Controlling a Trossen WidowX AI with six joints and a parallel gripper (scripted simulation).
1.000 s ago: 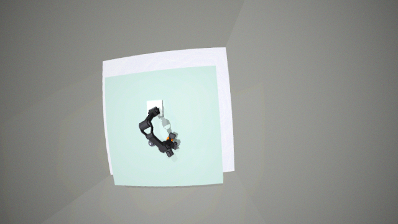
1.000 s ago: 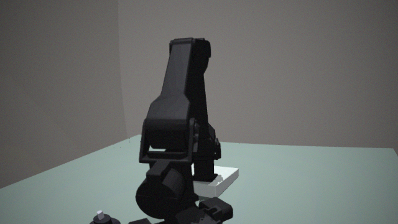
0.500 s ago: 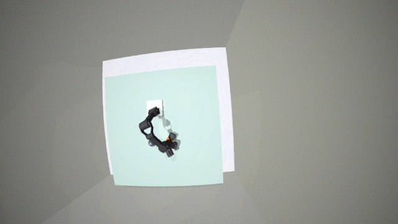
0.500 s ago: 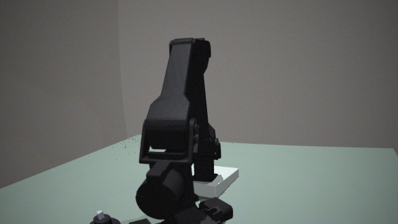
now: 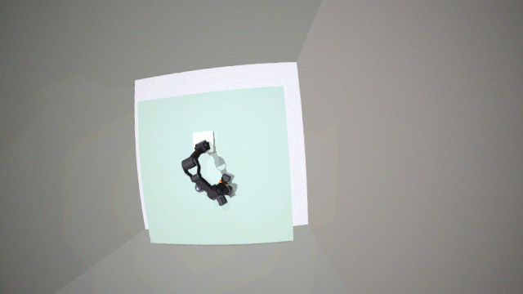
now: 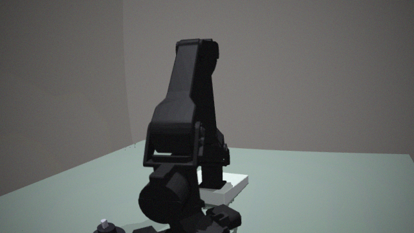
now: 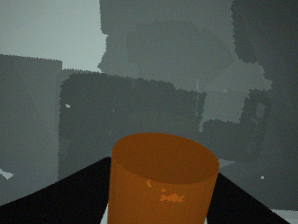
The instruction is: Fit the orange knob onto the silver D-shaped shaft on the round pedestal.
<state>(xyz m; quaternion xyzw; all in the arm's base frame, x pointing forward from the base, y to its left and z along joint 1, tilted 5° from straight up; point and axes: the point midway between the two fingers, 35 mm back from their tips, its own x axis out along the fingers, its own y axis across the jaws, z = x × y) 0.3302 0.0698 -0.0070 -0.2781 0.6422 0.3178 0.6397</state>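
Observation:
The orange knob (image 7: 165,157) (image 5: 221,181) is a cylinder. In the wrist view its plain round end shows, with no hole visible; its lower part is cut off by the frame's edge. My gripper (image 7: 160,173) is shut on it, with one black finger against each side. The exterior view does not show the knob, and whether it touches the table cannot be told. The dark round pedestal (image 6: 110,228) (image 5: 198,188) stands apart from the gripper, at the bottom left in the exterior view. Its silver shaft (image 6: 103,223) points up and is bare. The shaft's flat side is too small to make out.
The arm's white base block (image 5: 203,135) (image 6: 237,178) stands on the pale green table top (image 5: 253,135) (image 6: 307,188). In the top view the arm's forearm passes close beside the pedestal and partly covers it. Shadows of the arm darken the table in the wrist view.

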